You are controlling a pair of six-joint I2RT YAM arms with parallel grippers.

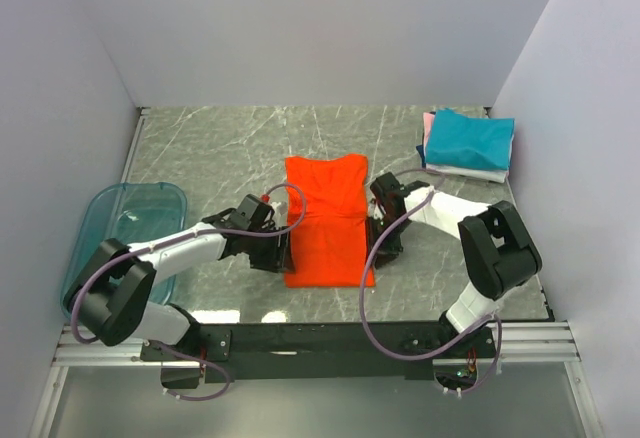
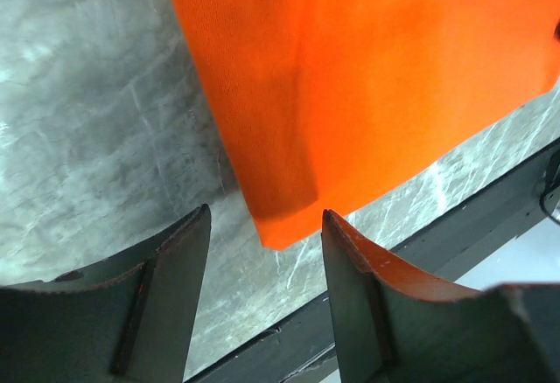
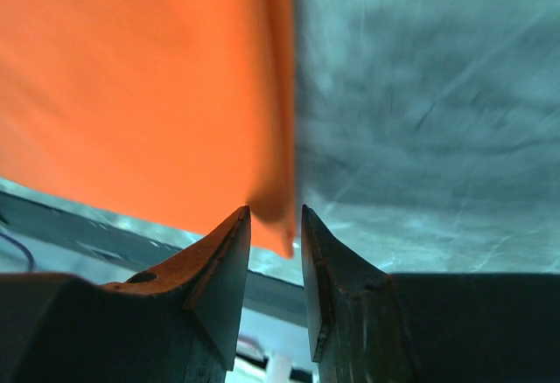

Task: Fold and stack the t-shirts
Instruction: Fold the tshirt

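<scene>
The bright orange-red short-sleeved cloth t-shirt [image 1: 325, 223] lies folded to a narrow strip, with crosswise folds and stacking apparently still to do. One hem corner sits just ahead of the left gripper's [image 2: 262, 217] wide-parted, empty jaws, the other at the tips of the right gripper's [image 3: 276, 212] narrowly parted jaws, seemingly unpinched. Bare grey marble-patterned tabletop [image 1: 220, 148] opens beyond both jaws toward the teal, pink and white folded pile [image 1: 468, 143]; the table's front edge runs close beside them.
</scene>
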